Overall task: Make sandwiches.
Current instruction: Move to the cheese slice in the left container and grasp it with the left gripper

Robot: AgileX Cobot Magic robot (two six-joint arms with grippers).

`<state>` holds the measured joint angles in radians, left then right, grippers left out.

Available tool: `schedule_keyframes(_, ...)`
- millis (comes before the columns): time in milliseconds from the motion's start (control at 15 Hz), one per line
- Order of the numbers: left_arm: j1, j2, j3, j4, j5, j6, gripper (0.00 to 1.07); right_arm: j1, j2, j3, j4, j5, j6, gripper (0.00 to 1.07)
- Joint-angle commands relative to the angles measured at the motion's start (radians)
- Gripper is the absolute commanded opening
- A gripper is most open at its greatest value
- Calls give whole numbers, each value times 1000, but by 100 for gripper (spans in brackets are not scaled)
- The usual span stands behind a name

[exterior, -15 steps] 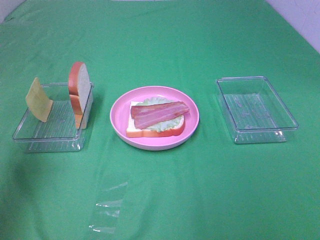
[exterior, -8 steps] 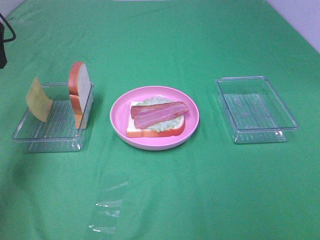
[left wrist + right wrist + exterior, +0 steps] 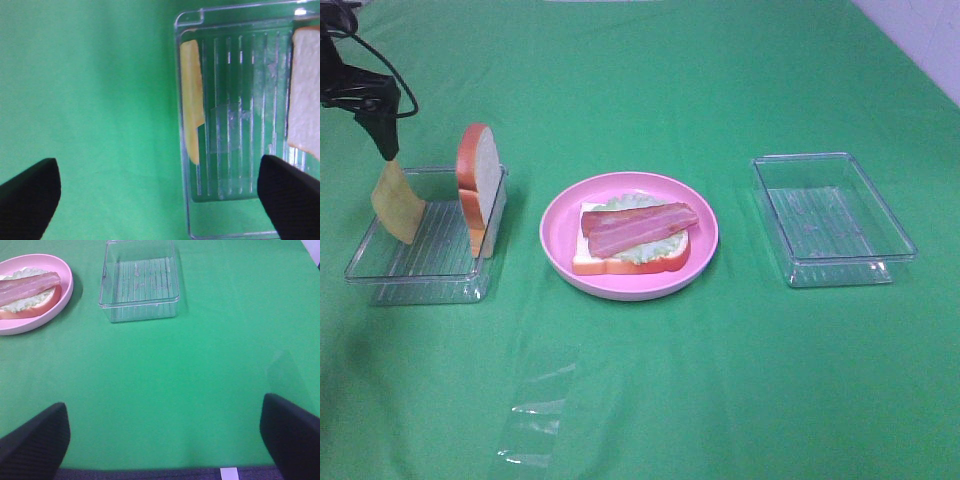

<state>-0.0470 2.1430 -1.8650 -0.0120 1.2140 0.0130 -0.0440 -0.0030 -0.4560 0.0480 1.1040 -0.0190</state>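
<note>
"Well, where's the sandwich (image 3: 630,252)?"

"Half built on the pink plate (image 3: 558,245): 1 bread slice (image 3: 590,265), lettuce (image 3: 663,249), bacon (image 3: 640,228) on top. The cheese (image 3: 398,202) and a 2nd slice (image 3: 480,195) stand in the left tray (image 3: 415,272)."

"Fingers?"

"Spread wide on the left gripper (image 3: 160,197), over the cheese, and the right gripper (image 3: 165,440); nothing held."

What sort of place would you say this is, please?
Likely a robot test bench, not a kitchen: plain green cloth, a toy open sandwich on a round pink plate, and two clear plastic trays beside it.
</note>
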Motion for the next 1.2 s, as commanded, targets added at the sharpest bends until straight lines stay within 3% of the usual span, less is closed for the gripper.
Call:
schedule_keyframes(67, -23, 46, -26, -14, 102, -13, 102, 1, -31, 4, -1, -7, -9, 98)
schedule_keyframes(600, -28, 110, -27, -7, 77, -13, 100, 1, -31, 4, 0, -7, -9, 98)
schedule_keyframes(1000, -28, 126, -27, -4, 64, -13, 77, 1, -31, 4, 0, -7, -9, 98)
schedule_keyframes(1200, -28, 132, -27, -4, 58, -13, 74, 1, -31, 4, 0, -7, -9, 98)
